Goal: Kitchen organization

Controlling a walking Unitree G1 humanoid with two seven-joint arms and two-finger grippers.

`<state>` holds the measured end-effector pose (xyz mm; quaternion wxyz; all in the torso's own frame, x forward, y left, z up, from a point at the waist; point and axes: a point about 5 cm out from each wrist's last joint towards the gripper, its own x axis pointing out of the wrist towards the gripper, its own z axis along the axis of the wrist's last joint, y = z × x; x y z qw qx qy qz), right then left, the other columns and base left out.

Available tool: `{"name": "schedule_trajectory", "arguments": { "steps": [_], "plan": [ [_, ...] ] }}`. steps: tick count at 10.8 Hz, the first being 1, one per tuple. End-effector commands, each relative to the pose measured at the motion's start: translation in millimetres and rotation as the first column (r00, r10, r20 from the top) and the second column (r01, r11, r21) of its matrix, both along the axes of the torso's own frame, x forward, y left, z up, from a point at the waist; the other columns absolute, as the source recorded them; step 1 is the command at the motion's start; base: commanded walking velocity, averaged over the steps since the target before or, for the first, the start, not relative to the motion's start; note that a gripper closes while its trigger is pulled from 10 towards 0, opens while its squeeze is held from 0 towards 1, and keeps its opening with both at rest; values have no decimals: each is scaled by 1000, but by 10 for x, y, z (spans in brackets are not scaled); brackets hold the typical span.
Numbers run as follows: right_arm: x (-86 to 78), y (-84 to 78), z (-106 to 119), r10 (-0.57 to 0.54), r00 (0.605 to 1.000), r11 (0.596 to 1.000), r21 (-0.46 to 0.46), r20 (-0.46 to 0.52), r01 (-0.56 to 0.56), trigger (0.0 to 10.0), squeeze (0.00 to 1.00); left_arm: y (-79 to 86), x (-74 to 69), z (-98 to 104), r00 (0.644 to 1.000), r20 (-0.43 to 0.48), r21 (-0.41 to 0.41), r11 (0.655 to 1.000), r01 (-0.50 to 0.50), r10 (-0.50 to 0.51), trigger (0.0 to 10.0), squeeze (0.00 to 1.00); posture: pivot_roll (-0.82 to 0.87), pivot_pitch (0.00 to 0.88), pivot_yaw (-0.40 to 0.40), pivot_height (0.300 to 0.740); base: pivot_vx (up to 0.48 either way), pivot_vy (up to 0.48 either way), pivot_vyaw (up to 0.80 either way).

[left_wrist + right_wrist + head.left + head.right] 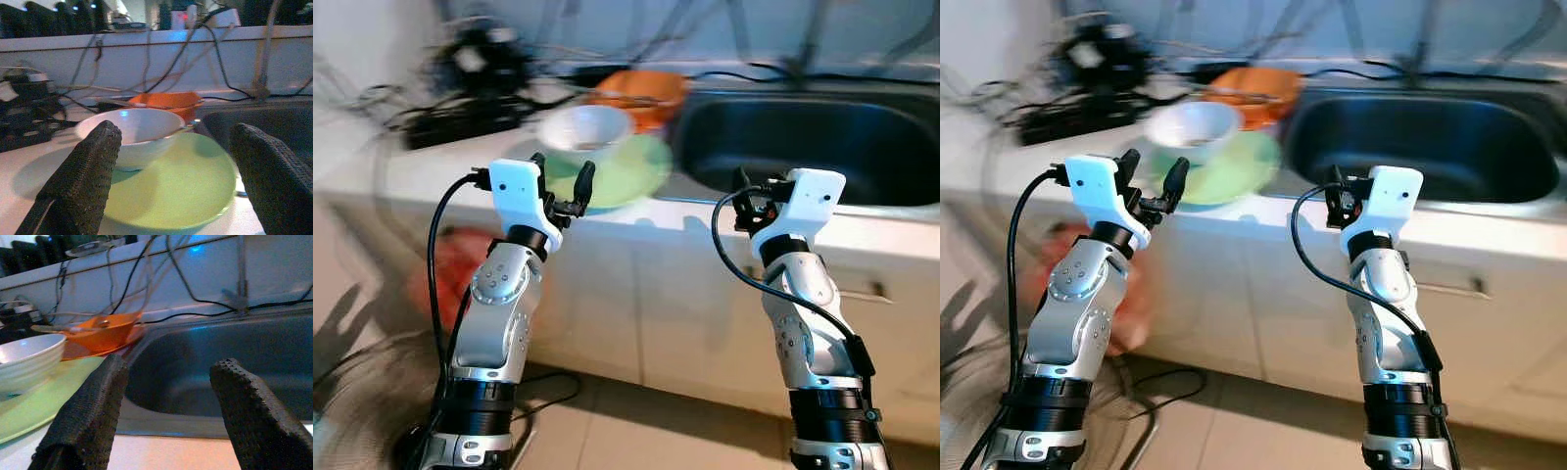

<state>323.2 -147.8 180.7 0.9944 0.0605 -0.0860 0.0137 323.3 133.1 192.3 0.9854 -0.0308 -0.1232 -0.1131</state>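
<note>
A blurred kitchen counter [431, 171] runs across the scene, pale and smooth. At its far left sits a dark tangle of cables and a power strip [460, 122], pushed back toward the wall. The left gripper [562, 182] hovers in front of the counter edge, its two woven-textured black fingers spread wide and holding nothing, aimed at the dishes as if lining up a grasp. Just beyond it a round white bowl [128, 132], glossy and deep, sits on a flat, pale green plate [190, 186]. Behind these rests a shallow orange dish [641, 93]. To the right lies the dark steel sink [813, 142], likely where dishes belong. The right gripper [168, 411] hangs before the sink's rim, fingers equally wide apart and empty.
</note>
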Motion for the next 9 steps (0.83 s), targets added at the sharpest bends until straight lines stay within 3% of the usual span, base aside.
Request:
{"name": "schedule_trajectory", "arguments": {
  "steps": [1, 5, 9],
  "plan": [
    [16, 84, 41, 30, 999, 999, -14, 19, -30, 10000, 0, 26, 13, 14, 1000, 1, -3, 1000, -5, 5, 10000, 0, 42, 0, 100, 740, 0, 0, -800],
    [-17, 103, 36, 45, 999, 998, -37, 27, -43, 10000, 0, 41, 26, -141, 997, -71, -27, 1000, -15, 13, 10000, 0, 33, 0, 97, 740, 0, 0, -800],
    [-42, -36, 78, 50, 999, 994, -95, 12, -49, 10000, 0, -89, 27, -255, 995, -97, -81, 997, -12, 4, 10000, 0, -31, 0, 36, 740, 0, 0, -800]
  ]
}}
